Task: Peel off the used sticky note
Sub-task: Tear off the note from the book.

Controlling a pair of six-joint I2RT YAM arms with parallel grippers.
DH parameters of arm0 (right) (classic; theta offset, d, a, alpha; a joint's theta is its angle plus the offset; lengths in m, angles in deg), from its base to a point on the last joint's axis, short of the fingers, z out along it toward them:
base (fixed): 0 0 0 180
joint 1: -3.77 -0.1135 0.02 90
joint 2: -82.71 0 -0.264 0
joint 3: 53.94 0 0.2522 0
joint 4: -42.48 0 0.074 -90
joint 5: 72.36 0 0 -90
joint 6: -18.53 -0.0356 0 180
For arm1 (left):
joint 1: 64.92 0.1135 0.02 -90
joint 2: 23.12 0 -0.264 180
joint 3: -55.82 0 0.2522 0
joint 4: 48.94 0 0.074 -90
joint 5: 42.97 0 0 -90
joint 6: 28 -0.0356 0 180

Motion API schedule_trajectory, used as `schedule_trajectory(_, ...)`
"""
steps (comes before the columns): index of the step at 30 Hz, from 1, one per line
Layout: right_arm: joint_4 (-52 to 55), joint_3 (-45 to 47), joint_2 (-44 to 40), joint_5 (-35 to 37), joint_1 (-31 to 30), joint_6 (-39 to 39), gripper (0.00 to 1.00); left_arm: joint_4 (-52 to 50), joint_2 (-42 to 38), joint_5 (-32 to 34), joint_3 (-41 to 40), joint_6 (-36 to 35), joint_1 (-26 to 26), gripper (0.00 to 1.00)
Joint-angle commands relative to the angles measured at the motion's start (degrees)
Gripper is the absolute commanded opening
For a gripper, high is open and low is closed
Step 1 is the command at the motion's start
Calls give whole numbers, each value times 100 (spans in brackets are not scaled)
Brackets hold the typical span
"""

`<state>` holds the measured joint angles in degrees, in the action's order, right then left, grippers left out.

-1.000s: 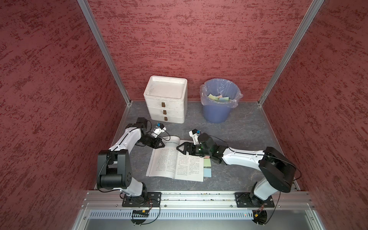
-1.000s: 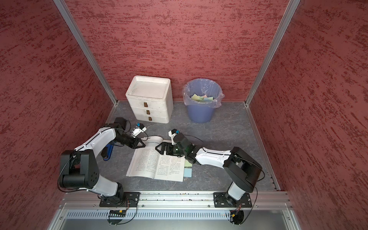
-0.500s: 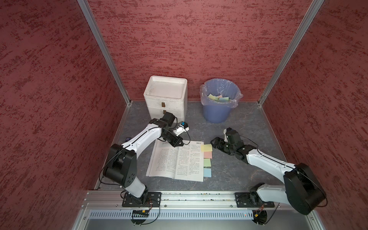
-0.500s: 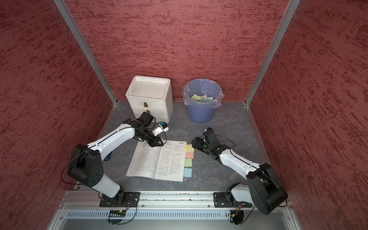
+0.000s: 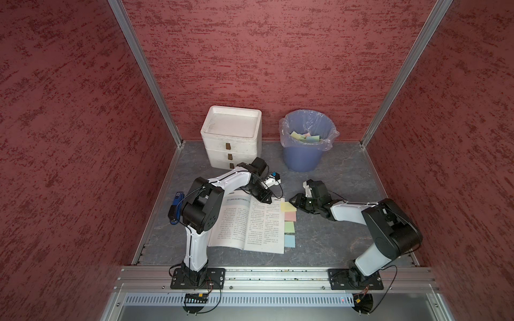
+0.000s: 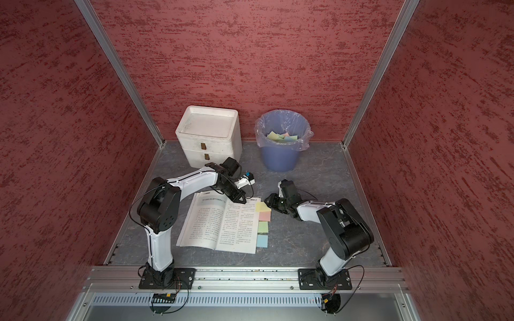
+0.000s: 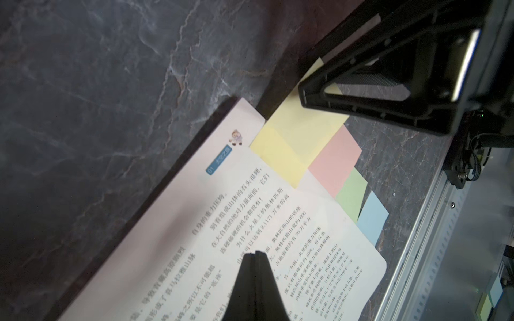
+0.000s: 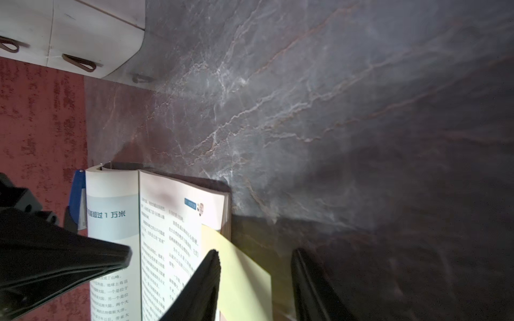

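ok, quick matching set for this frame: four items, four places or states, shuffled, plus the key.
Items
1. yellow sticky note
2. blue sticky note
3. left gripper
4. bin

Places or states
A. shut, tip over the open book
B. holds discarded notes, near the back wall
C. between the parted jaws of the right gripper
D. end of the note row nearest the robot bases

Pairs: 1-C, 2-D, 3-A, 4-B

Downward-tipped left gripper [image 7: 255, 253], jaws pressed together; low right gripper [image 8: 254, 251], jaws apart.
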<state>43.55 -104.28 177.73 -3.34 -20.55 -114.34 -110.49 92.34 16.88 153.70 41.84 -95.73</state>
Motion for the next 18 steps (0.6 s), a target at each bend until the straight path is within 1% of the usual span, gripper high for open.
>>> schedule_trajectory(1,-225,-183,224,-348,29,135,35,-32,330,54,365,-58,-93,0)
schedule_trajectory(5,-356,-163,232,-508,30,142,28,-119,666,82,653,-121,-180,0)
schedule_trajectory(11,-338,-13,-100,-505,11,239,24,-255,979,73,1005,-162,-271,0)
schedule_trajectory(14,-265,-16,-152,-446,-41,304,21,-219,1034,181,1036,-181,-348,0)
schedule_trajectory(15,-216,-30,-161,-400,-80,357,20,-222,1051,213,1043,-189,-366,0)
schedule_trajectory(16,-124,-77,-174,-323,-143,452,15,-221,1063,229,1053,-190,-377,0)
schedule_trajectory(18,22,-129,-185,-184,-234,578,11,-225,1083,244,1050,-189,-382,0)
